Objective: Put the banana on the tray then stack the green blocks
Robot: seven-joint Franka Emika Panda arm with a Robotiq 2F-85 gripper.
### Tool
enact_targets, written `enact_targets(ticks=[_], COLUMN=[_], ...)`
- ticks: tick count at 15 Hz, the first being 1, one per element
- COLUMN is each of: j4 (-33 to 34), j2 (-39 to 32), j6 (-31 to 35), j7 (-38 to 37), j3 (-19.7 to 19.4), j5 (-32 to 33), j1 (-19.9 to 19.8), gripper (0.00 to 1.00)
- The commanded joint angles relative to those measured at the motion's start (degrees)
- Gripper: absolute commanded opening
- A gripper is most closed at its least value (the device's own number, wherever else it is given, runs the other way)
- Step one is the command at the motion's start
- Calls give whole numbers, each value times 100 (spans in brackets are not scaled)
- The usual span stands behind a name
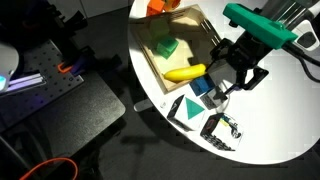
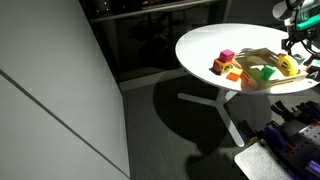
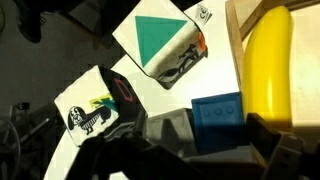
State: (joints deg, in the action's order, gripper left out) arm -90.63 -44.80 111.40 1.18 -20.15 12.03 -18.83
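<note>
Banana (image 1: 185,72): yellow and curved. It lies on the tray, close along the tray's low side that is nearest the pincer. Nothing holds it.
Tray (image 1: 190,25): light wood with low sides. It sits on the counter.
Green block (image 1: 165,47): bright green. It is inside the tray, a little apart from the banana. I can pick out a second, paler green block beside this one.
Pincer (image 1: 235,88): black, with its two fingers spread wide and nothing between them. It hangs just past the banana, over the tray's edge.
Blue block (image 3: 217,120): it sits on the counter just outside the tray, next to one end of the banana. In the wrist view it is right in front of the pincer.
Triangle block (image 3: 160,40): a white block with a flat dark green triangle on it, near the blue block.
Picture block (image 3: 90,115): a white block with a small dark drawing, beside the triangle block.
Counter (image 1: 280,120): round and white.
Pink block (image 2: 227,56): it is at the far end of the tray from the banana, among orange and yellow toys.
</note>
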Motion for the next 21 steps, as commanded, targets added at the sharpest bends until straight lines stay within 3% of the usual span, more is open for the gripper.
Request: enact_targets(ticks=[1, 13, 21], j4=[133, -126, -850], j2=[-113, -27, 375], j6=[-97, 756, 2132], j7=[-122, -53, -3], j3=[76, 394, 657], j5=[101, 77, -84], j1=[-61, 244, 323], gripper=[100, 100, 100])
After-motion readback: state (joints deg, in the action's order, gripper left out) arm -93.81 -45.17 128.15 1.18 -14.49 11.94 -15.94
